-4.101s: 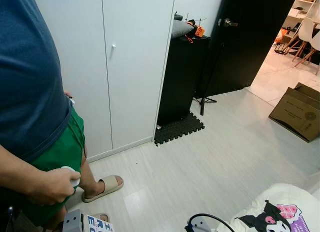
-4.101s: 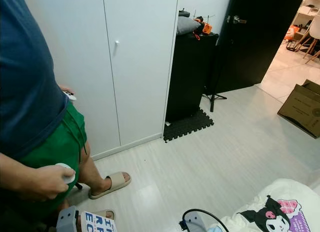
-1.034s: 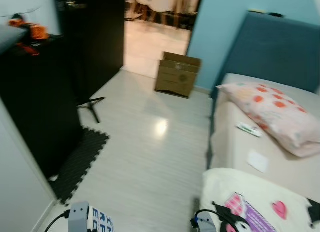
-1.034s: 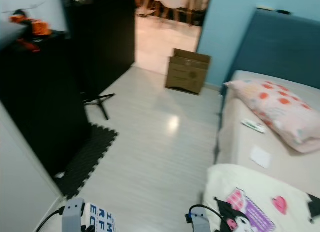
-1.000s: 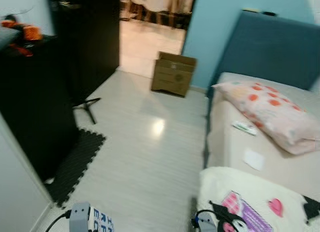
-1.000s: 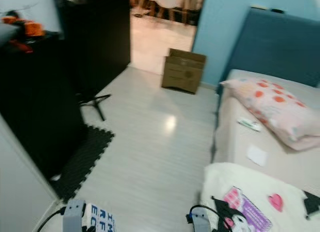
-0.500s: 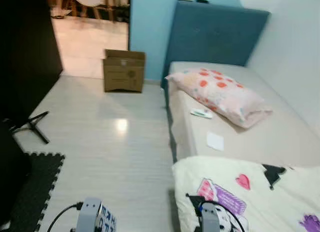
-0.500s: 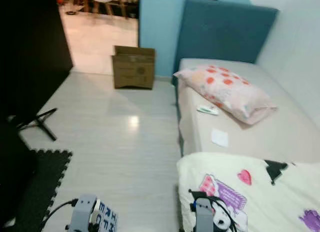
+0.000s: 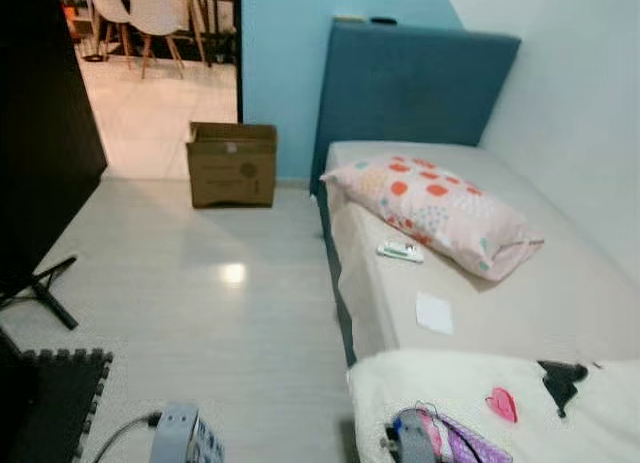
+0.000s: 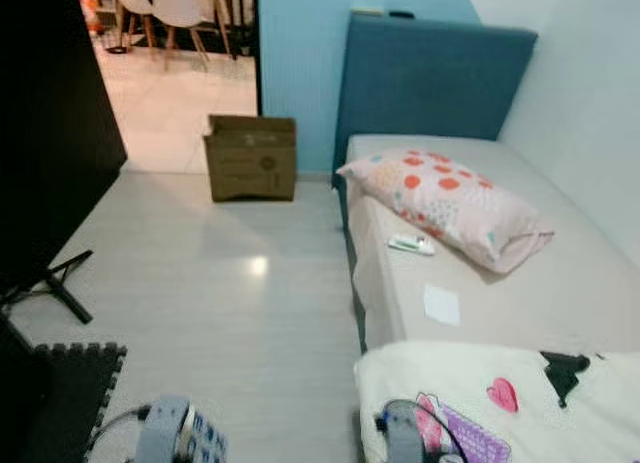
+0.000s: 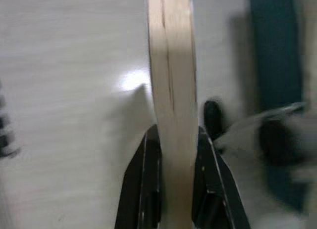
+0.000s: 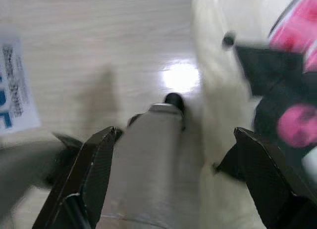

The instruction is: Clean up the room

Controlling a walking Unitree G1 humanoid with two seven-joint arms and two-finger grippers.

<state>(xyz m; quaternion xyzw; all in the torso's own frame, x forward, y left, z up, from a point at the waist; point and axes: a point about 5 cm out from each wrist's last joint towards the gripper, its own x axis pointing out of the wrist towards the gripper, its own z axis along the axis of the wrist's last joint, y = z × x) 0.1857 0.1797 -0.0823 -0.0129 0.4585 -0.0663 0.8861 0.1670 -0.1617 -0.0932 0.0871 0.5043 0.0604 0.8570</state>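
The left end effector (image 11: 171, 189) is clenched on a pale flat object, possibly a book (image 11: 171, 90). The right end effector (image 12: 171, 189) is spread wide, grasping nothing. At two o'clock, a remote (image 10: 411, 245) lies on the bed (image 10: 560, 293) beside the pillow (image 10: 445, 205).

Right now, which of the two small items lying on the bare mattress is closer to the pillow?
The white remote-like item: it lies right beside the spotted pillow. The flat white paper square lies apart from the pillow, closer to the cream blanket.

Flat tan object (image 11: 171, 90) — edge-on, upright, clamped between left gripper (image 11: 177, 179) fingers.
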